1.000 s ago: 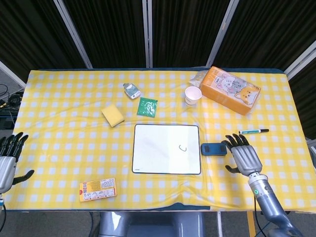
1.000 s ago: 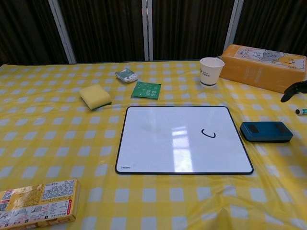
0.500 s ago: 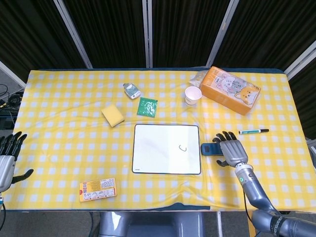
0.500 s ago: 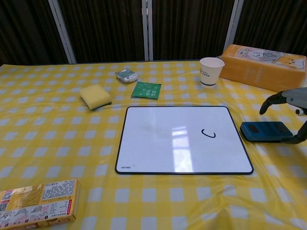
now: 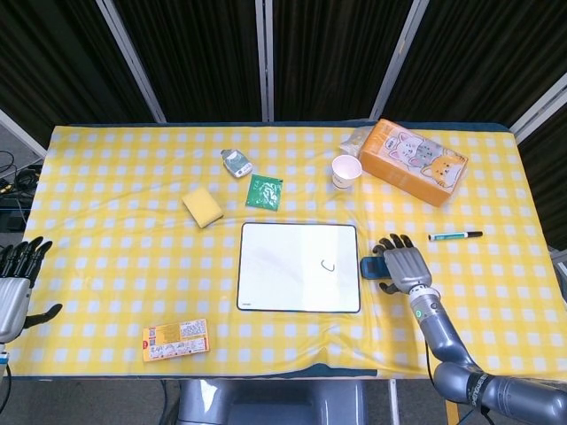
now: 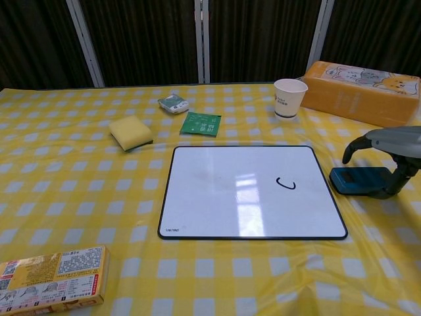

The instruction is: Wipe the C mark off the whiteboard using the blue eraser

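The eraser [image 6: 358,180] lies flat on the cloth just right of the whiteboard [image 6: 223,197], whose C mark [image 6: 285,184] is unwiped. I have the right hand [image 6: 388,148] directly above the eraser, palm down with fingers spread, the thumb [image 6: 398,181] reaching down at the eraser's right end; whether it touches I cannot tell, and nothing is gripped. My left hand [image 5: 13,288] sits open at the table's left edge, fingers apart, well away from the eraser.
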Robot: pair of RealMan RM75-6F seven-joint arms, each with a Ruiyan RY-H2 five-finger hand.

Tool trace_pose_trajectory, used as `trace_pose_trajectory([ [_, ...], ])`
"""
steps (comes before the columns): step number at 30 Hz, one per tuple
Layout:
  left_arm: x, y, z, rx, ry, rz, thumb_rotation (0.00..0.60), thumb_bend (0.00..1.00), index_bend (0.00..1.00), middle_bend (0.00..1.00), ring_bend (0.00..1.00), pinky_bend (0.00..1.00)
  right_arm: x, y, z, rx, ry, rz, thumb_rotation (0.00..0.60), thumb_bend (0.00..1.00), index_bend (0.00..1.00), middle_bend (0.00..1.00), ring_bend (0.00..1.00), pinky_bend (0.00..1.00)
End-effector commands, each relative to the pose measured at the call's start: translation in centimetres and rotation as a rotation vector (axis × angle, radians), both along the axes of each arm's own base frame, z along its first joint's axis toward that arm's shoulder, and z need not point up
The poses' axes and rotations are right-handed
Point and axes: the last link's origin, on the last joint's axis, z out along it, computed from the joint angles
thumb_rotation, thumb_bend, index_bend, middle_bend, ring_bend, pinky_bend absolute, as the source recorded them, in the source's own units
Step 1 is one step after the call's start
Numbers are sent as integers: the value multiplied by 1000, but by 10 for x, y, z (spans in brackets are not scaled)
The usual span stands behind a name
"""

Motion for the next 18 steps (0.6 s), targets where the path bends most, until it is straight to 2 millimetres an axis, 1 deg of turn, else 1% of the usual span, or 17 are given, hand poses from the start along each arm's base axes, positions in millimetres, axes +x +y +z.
trace_pose_trajectory([
  [1, 0, 0, 0, -1, 0, 0, 600, 152, 0, 0, 0, 0, 0, -2, -2, 4, 11, -8, 600, 173, 302, 156, 0, 90],
  [7, 0, 1, -1, -6, -2, 0, 600, 151, 0, 0, 0, 0, -2, -4, -7, 8, 14, -29, 600, 183, 337, 189, 13, 115],
  [9, 0, 1, -1, -4, -5, -1, 600, 152, 0, 0, 0, 0, -1, -5, -11, -5, 14, -19, 600, 197, 370, 220, 43, 143],
  [11, 0, 2, -1, -4, -6, -1, 600, 152, 0, 0, 0, 0, 0, -7, -11, -27, 12, -4, 600, 222, 436, 287, 115, 205],
  [12, 0, 2, -2, -4, -7, -2, 600, 152, 0, 0, 0, 0, 1, -7, -11, -39, 9, 4, 600, 240, 489, 345, 182, 266],
  [14, 0, 2, -2, -4, -9, -3, 600, 152, 0, 0, 0, 0, 5, -8, -12, -81, -25, 26, 600, 297, 674, 551, 444, 505],
  [16, 0, 2, -1, -1, -12, -5, 600, 152, 0, 0, 0, 0, 8, -8, -11, -117, -61, 53, 600, 325, 759, 645, 575, 627],
  [17, 0, 2, -1, 0, -12, -5, 600, 153, 0, 0, 0, 0, 9, -8, -10, -128, -71, 67, 600, 340, 801, 693, 656, 704],
  [18, 0, 2, -1, 2, -13, -6, 600, 152, 0, 0, 0, 0, 11, -8, -8, -146, -93, 85, 600, 345, 819, 716, 695, 742],
])
